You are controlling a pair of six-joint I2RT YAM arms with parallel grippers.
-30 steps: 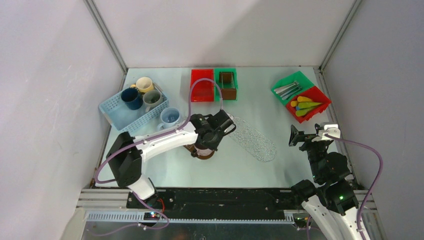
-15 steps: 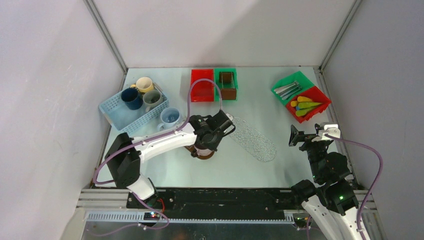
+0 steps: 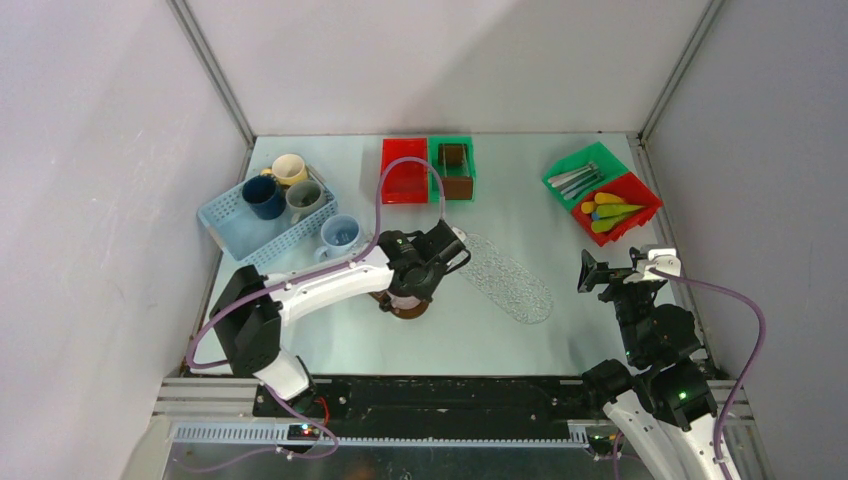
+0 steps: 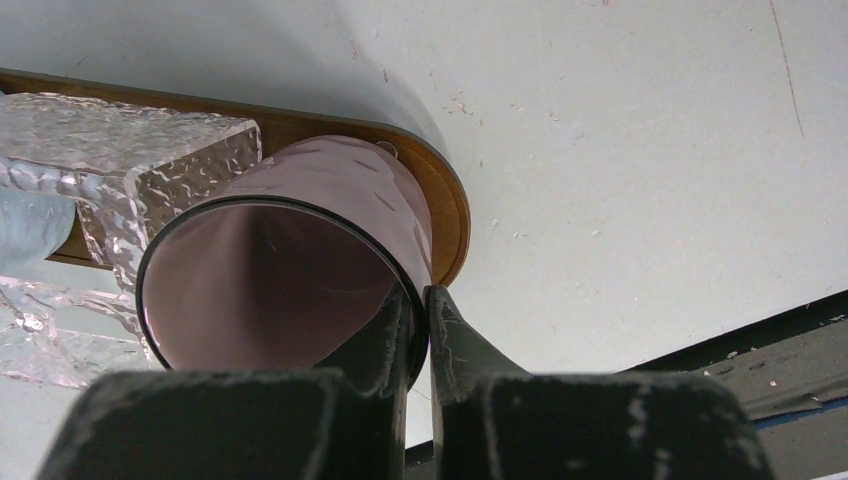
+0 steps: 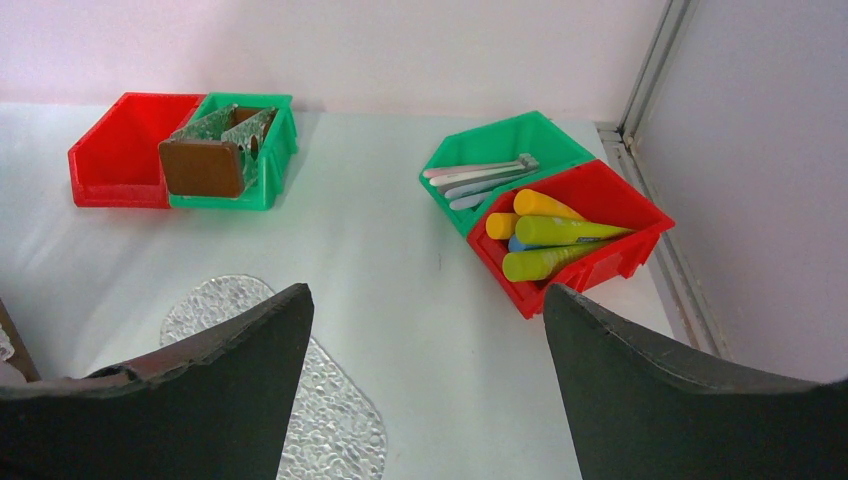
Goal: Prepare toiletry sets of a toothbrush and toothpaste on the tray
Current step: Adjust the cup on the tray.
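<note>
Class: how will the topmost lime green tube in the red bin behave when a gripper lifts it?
The lime green tube looks rounded, so it may roll or slip. It tapers to a thin tail, so it is probably soft and dents when squeezed. It lies against other tubes in the red bin, so lifting could nudge them.

Pale toothbrushes lie flat in a green bin ahead-right of the right gripper; yellow, lime and blue tubes lie piled in the adjoining red bin.
</note>
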